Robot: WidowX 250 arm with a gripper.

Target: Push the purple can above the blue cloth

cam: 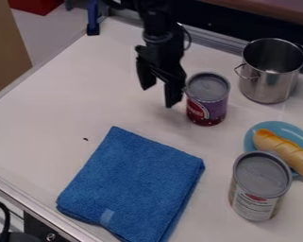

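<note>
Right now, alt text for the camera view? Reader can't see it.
Open black gripper beside an upright purple can on a white table, with a folded blue cloth nearer the camera. Along the image's right side: a metal pot, a bread roll on a blue plate, and another can.

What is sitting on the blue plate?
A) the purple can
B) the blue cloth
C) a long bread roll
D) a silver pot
C: a long bread roll lies on the blue plate, behind the can with the white label.
</note>
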